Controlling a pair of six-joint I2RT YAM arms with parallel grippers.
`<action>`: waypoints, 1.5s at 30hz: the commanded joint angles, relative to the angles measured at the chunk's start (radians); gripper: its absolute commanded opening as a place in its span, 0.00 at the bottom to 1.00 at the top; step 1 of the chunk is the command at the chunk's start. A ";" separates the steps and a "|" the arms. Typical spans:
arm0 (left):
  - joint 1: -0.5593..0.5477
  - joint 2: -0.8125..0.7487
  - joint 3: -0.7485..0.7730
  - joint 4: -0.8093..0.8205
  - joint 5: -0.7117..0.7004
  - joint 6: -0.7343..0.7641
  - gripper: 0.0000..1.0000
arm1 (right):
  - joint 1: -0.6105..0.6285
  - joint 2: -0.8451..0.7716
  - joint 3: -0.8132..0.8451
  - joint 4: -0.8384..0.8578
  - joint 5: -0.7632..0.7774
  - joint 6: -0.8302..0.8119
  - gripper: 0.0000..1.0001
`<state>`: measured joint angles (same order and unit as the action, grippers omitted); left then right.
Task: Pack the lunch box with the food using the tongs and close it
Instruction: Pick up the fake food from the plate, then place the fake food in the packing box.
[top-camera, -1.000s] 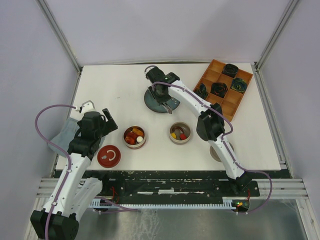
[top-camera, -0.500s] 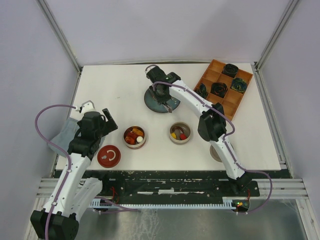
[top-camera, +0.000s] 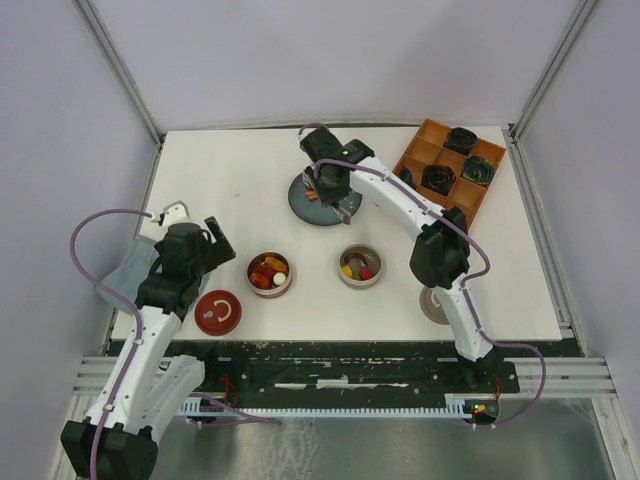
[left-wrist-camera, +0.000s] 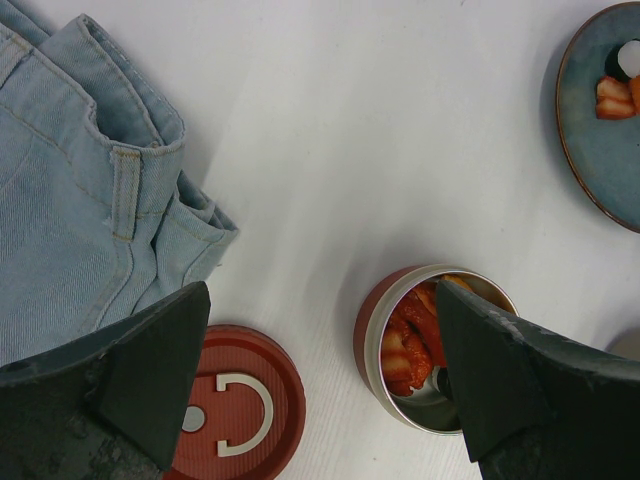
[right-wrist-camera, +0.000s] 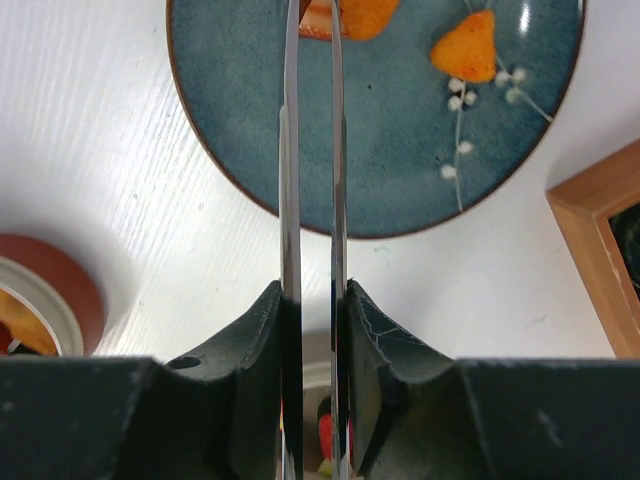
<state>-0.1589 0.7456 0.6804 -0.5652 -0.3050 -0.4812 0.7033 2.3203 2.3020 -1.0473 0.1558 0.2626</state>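
My right gripper (right-wrist-camera: 312, 310) (top-camera: 326, 190) is shut on the silver tongs (right-wrist-camera: 289, 180). Their two arms run nearly parallel up over the blue plate (right-wrist-camera: 380, 150) (top-camera: 300, 208). A red-and-white piece of food (right-wrist-camera: 317, 18) sits between the arms at the frame's top edge; the tips are cut off. Two orange pieces (right-wrist-camera: 468, 50) lie beside it. The red round lunch box (top-camera: 270, 273) (left-wrist-camera: 380, 330) stands open with food (left-wrist-camera: 415, 335) inside. Its red lid (top-camera: 218, 312) (left-wrist-camera: 250, 400) lies to its left. My left gripper (left-wrist-camera: 320, 385) (top-camera: 212, 242) hangs open above lid and box, holding nothing.
A second round tin (top-camera: 359, 266) holds red and yellow pieces. An orange divided tray (top-camera: 470, 205) with dark rosettes sits at the back right. Folded blue jeans (left-wrist-camera: 80, 200) (top-camera: 128, 272) lie at the left edge. A round beige lid (top-camera: 434, 308) lies under the right arm.
The right wrist has shifted slightly right over the plate, its elbow swinging right too. The tongs' arms have been squeezed closer together. The left arm has not moved.
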 joint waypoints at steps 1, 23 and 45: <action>0.004 -0.006 0.001 0.050 -0.009 0.017 1.00 | 0.002 -0.179 -0.067 0.029 0.010 0.027 0.33; 0.002 0.004 0.001 0.053 -0.001 0.018 1.00 | 0.125 -0.698 -0.555 -0.359 0.081 0.037 0.36; 0.003 0.010 0.002 0.052 0.003 0.018 1.00 | 0.216 -0.605 -0.635 -0.412 0.174 0.052 0.37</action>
<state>-0.1589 0.7586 0.6804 -0.5652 -0.3046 -0.4812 0.9108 1.7130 1.6688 -1.4475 0.2745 0.3088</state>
